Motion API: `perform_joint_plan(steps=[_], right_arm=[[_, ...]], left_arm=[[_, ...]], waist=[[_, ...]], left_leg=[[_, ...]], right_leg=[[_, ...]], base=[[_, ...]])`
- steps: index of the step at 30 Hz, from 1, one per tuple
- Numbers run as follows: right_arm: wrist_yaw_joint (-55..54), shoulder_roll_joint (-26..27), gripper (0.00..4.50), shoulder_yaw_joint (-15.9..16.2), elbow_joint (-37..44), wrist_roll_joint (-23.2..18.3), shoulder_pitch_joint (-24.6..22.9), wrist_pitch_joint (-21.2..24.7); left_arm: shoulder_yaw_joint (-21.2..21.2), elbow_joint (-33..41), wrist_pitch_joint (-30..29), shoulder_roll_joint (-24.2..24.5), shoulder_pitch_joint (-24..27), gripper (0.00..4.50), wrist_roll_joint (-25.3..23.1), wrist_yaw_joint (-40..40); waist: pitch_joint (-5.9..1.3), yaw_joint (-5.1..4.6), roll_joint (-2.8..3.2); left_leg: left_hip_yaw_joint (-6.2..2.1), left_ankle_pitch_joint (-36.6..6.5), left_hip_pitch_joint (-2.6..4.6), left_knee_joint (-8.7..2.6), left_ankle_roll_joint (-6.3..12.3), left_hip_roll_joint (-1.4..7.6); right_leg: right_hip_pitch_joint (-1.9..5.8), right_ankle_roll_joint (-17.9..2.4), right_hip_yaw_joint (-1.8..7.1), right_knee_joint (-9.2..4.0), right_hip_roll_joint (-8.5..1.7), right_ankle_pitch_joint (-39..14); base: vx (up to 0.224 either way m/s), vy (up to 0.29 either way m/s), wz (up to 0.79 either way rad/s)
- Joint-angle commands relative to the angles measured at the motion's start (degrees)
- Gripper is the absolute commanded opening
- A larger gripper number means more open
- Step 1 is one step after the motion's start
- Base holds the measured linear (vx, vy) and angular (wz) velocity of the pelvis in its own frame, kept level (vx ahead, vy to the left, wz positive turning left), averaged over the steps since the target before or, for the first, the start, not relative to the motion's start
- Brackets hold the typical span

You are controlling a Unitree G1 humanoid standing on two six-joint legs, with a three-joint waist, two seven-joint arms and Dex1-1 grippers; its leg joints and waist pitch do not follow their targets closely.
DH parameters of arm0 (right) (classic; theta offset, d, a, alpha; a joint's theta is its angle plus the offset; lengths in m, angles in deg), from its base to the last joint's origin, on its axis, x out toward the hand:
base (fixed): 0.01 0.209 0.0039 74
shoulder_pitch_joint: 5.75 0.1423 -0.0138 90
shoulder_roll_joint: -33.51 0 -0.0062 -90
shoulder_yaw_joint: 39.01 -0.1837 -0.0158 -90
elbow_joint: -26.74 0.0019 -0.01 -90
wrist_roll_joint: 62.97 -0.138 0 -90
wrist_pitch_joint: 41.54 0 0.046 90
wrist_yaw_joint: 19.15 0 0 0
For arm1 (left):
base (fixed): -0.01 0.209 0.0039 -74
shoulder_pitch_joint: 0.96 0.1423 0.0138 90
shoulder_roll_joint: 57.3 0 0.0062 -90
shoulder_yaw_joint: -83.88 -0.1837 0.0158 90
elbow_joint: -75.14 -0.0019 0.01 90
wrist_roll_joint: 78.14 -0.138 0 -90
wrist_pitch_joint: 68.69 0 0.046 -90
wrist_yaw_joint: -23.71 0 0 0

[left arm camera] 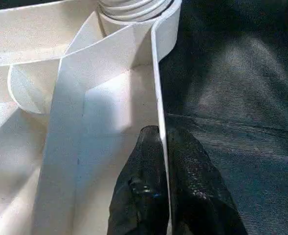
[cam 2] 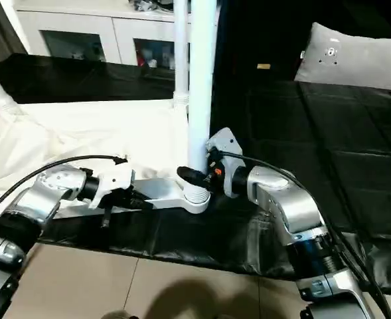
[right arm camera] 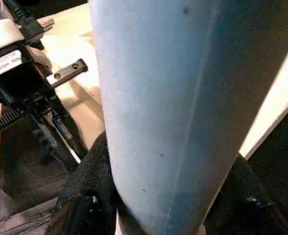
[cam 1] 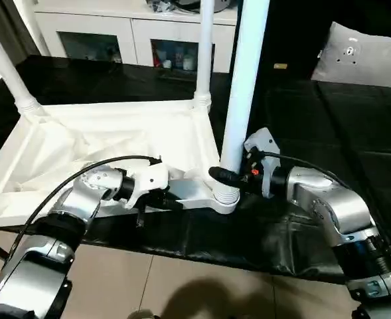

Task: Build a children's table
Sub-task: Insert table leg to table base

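White plastic, the tabletop (cam 1: 102, 143) lies upside down on a black sheet (cam 1: 301, 126), ribbed underside up, its near edge close to the sheet's front border. Three legs rise from corner sockets: the near leg (cam 1: 243, 80) stands in the near-right socket (cam 1: 225, 198), a second leg (cam 1: 204, 50) in the far-right corner, and a third leg (cam 1: 6, 66) at the far left, leaning. The left gripper (cam 1: 160, 199) is pinched tight on the tabletop's thin near rim (left arm camera: 159, 98), one black finger (left arm camera: 139, 191) on each side of it, just beside the socket. The right gripper (cam 1: 223, 176) grasps the near leg low down, just above the socket, its fingers (right arm camera: 92, 171) wrapped on either side. A white cabinet (cam 1: 135, 33) stands behind.
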Motion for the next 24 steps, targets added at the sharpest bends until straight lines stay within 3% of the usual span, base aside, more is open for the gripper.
perform_joint_plan(steps=[1, 10, 11, 13, 14, 17, 18, 24], right_arm=[[-0.2, 0.1, 1.88, 0.8, -2.2, 0.5, -0.1, 1.4], [0.0, 2.4, 1.88, -6.4, -5.6, -4.8, -4.1, 0.3], [0.2, 2.5, 1.88, -7.1, -5.7, -5.4, -4.9, 0.0], [0.4, 2.7, 1.88, -7.8, -6.0, -6.0, -5.9, -0.8], [0.5, 2.9, 1.88, -8.3, -6.2, -6.3, -6.7, -1.2], [0.4, 3.4, 1.88, -9.0, -6.6, -6.3, -8.2, -2.9], [0.3, 3.6, 1.88, -9.3, -6.6, -6.3, -8.7, -3.6], [-0.6, 5.0, 1.88, -11.0, -6.1, -6.5, -11.7, -8.9]], left_arm=[[-2.4, 2.6, 0.3, -0.9, 0.8, 0.0, 0.2, -4.4], [-1.1, 2.9, -0.6, -1.1, 0.9, 0.0, -0.3, -0.2], [-0.9, 2.8, -0.8, -1.2, 0.9, 0.0, -0.3, 0.2], [-0.6, 2.8, -1.1, -1.4, 0.8, 0.0, -0.2, 0.6], [-0.5, 2.7, -0.9, -1.6, 0.7, 0.0, -0.2, 1.0], [-0.1, 2.1, -0.6, -1.9, 0.4, 0.0, -0.3, 1.8], [0.0, 2.0, -0.7, -2.0, 0.3, 0.0, -0.3, 2.0], [0.5, 0.0, 0.4, -2.7, -0.8, 0.0, -0.7, 3.7]], waist=[[-3.92, -0.09, -0.06], [-3.94, -0.01, -0.05], [-4.01, 0.14, 0.29], [-3.97, 0.14, 0.07], [-3.96, 0.18, 0.4], [-3.87, 0.13, 0.22], [-3.75, 0.12, 0.59], [-3.82, 0.14, 0.87]], left_leg=[[0.2, -11.6, 0.12, -3.99, -0.3, 0.81], [0.17, -12.6, 0.21, -4.07, -0.42, 0.84], [0.15, -12.3, 0.25, -4.03, -0.33, 0.85], [0.18, -12.6, 0.17, -4.06, -0.31, 0.82], [0.12, -12.9, 0.21, -4.09, -0.33, 0.77], [0.15, -13.8, 0.27, -4.17, -0.32, 0.78], [0.16, -14.8, 0.32, -4.21, -0.49, 0.78], [-0.07, -15.8, 0.24, -4.36, -0.35, 0.65]], right_leg=[[3.04, -11.4, 2.53, -3.88, -2.94, -12.0], [3.02, -11.5, 2.47, -4.04, -2.96, -12.4], [2.99, -11.8, 2.48, -3.94, -2.99, -11.6], [3.04, -11.8, 2.42, -4.01, -2.95, -11.7], [3.06, -11.8, 2.39, -4.03, -3.0, -12.1], [2.97, -11.5, 2.33, -4.3, -2.97, -13.6], [2.85, -11.3, 2.33, -4.59, -3.01, -14.7], [2.94, -10.6, 2.18, -4.71, -2.99, -16.1]], base=[[0.0, 0.0, 0.0], [0.0, 0.0, 0.0], [0.0, 0.0, 0.0], [0.0, 0.0, 0.0], [0.0, 0.0, 0.0], [0.0, 0.0, 0.0], [0.0, 0.0, 0.0], [0.0, 0.0, 0.0]])
